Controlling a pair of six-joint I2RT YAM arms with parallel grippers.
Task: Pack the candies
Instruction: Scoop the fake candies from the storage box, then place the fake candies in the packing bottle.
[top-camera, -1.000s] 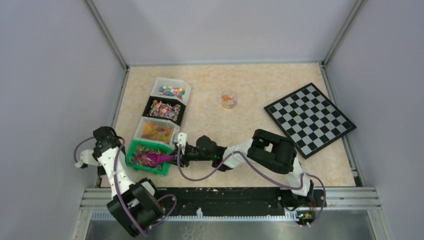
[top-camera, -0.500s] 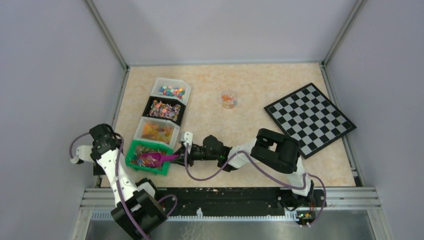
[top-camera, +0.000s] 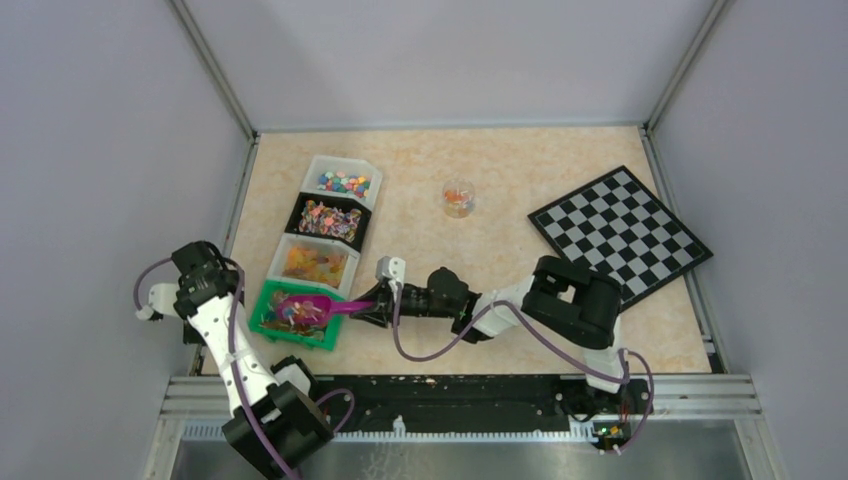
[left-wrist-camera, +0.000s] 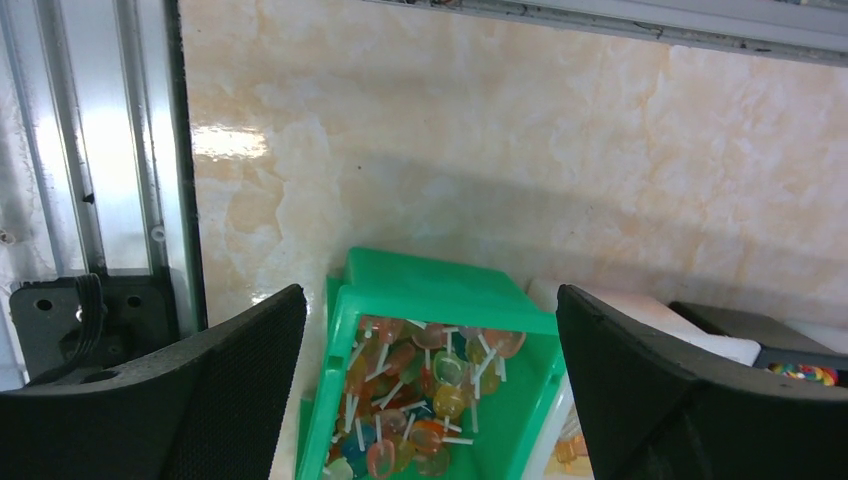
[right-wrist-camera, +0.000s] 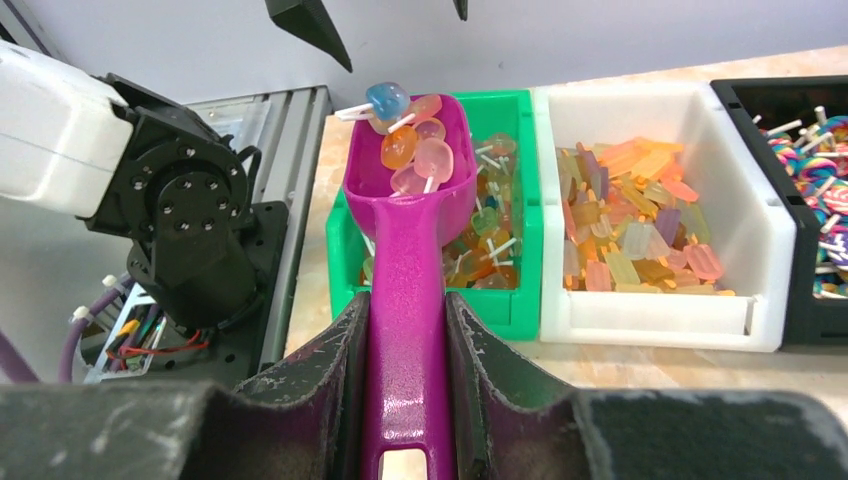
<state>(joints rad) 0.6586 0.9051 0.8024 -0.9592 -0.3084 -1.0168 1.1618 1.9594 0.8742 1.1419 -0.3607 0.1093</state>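
Sitting in the scoop (right-wrist-camera: 402, 250), candies (right-wrist-camera: 415, 150) look translucent.

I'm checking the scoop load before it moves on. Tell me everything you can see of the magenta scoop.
The magenta scoop looks like glossy, speckled plastic: a long flat handle widening to a deep bowl. The right gripper clamps the handle. The bowl, held over the green bin, carries several small lollipop candies.

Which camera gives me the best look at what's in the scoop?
Right wrist: the magenta scoop fills the centre, a few lollipop candies heaped in its bowl above the green bin. Top external shows the scoop only as a small magenta streak over that bin. Left wrist shows the bin, not the scoop.
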